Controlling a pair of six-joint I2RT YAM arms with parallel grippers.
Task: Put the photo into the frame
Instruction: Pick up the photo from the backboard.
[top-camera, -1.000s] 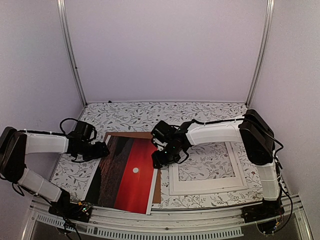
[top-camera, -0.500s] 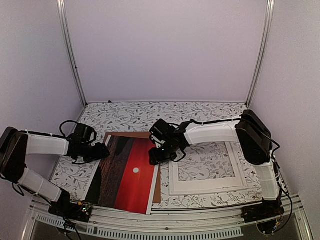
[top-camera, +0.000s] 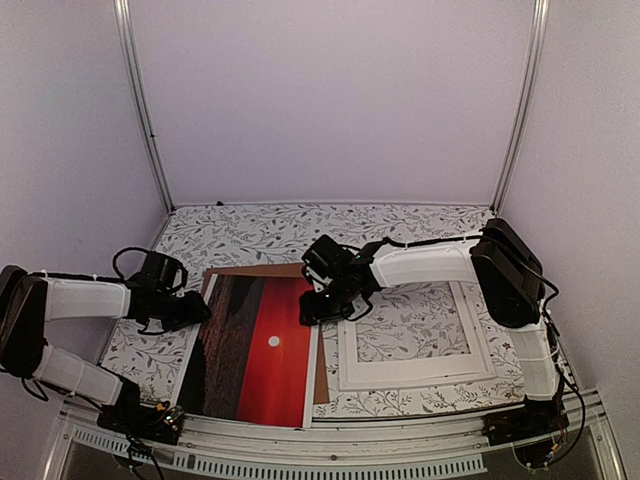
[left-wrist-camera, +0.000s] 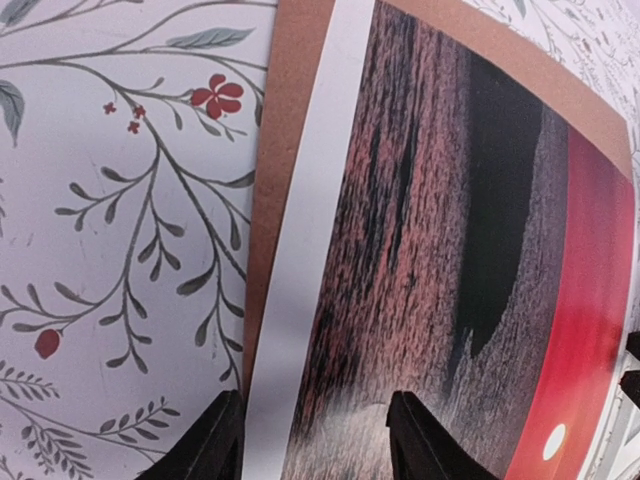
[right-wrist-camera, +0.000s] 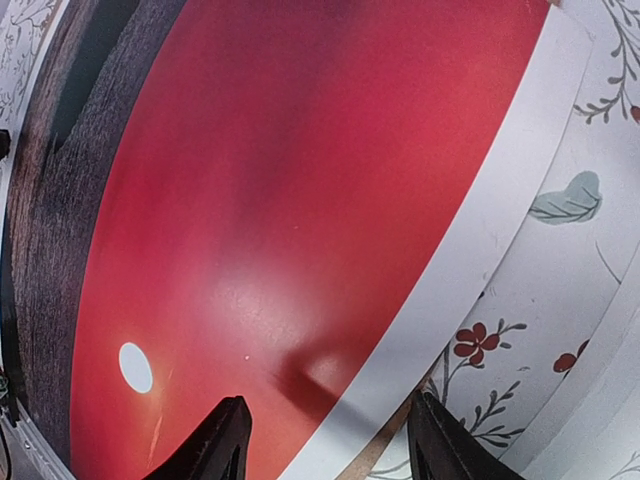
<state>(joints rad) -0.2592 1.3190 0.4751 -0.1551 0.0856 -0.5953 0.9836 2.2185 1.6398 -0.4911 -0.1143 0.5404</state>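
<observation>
The photo (top-camera: 255, 345), a red sunset with a small white sun, lies flat on a brown backing board (top-camera: 262, 270) at the left-centre of the table. My left gripper (top-camera: 198, 310) is low at its left edge. In the left wrist view this gripper (left-wrist-camera: 312, 425) is open, straddling the photo's white margin (left-wrist-camera: 300, 250). My right gripper (top-camera: 308, 310) is at the photo's right edge. In the right wrist view it (right-wrist-camera: 328, 425) is open across the red sky (right-wrist-camera: 300, 200) and white margin, where the paper has a small pucker. The white frame (top-camera: 345, 360) lies flat to the right.
A floral tablecloth (top-camera: 300, 230) covers the table. Pale walls with metal corner posts (top-camera: 145, 110) close off the back and sides. The brown board shows beyond the photo's left margin (left-wrist-camera: 285, 150). The photo's near edge reaches the table's front rail (top-camera: 300, 440).
My left arm has dropped lower to the photo's left edge and its jaws have narrowed. The right gripper shifted slightly left. The photo has slid a little to the right on the board.
</observation>
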